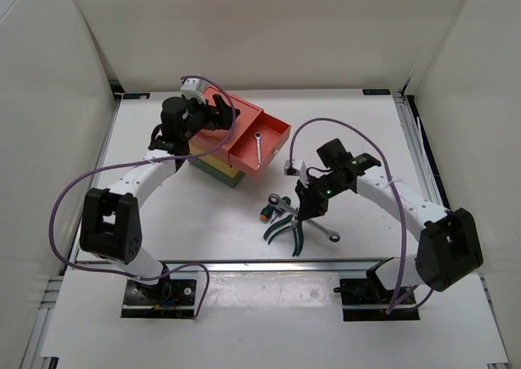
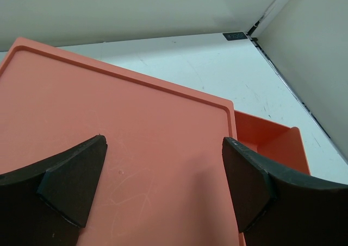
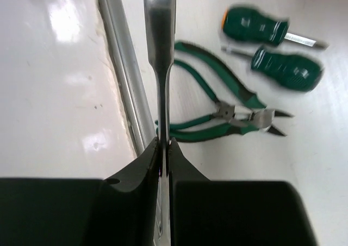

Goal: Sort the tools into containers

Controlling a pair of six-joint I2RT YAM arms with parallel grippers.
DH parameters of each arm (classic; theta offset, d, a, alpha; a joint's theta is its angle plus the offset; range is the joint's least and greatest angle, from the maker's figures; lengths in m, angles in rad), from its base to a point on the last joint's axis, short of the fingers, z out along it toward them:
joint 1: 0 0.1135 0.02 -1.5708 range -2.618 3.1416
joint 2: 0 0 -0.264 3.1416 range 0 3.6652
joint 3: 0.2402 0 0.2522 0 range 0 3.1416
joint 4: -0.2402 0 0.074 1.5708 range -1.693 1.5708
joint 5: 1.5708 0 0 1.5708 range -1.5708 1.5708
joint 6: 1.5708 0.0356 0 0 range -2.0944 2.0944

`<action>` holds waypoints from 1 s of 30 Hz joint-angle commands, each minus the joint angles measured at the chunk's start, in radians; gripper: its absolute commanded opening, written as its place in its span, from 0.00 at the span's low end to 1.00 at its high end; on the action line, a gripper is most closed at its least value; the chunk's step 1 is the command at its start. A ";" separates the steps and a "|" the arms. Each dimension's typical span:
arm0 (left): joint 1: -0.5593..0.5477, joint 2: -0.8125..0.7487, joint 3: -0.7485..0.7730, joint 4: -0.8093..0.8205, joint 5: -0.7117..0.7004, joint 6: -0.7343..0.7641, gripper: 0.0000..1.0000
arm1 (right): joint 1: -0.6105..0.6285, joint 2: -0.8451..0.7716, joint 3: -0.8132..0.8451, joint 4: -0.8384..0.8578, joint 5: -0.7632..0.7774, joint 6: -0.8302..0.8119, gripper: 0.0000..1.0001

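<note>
Wrench (image 3: 159,56) is sitting clamped in the right pincer (image 3: 163,146), whose tips are pressing shut on its silver shaft; the shaft is running straight out ahead of them. Just ahead and to that pincer's right in its wrist view, two pliers (image 3: 239,96) are lying on the table (image 3: 321,159) with their jaws touching. Beyond them, two green screwdrivers (image 3: 253,26) are resting side by side. Left pincer (image 2: 163,148) is hovering with its jaws spread wide, gripping nothing, directly above the red box (image 2: 109,105). To its right the drawer (image 2: 272,140) is standing pulled out, and a second wrench (image 1: 258,145) is lying inside it.
</note>
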 commanded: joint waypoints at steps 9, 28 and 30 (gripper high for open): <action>0.007 0.048 -0.020 -0.205 -0.018 -0.025 0.99 | -0.017 -0.040 0.341 0.267 0.027 0.617 0.00; 0.009 0.012 -0.048 -0.204 -0.027 -0.026 0.99 | -0.017 0.236 0.835 0.261 -0.025 1.549 0.00; 0.009 0.009 -0.050 -0.205 -0.030 -0.026 0.99 | -0.029 0.243 0.826 0.246 -0.042 1.635 0.00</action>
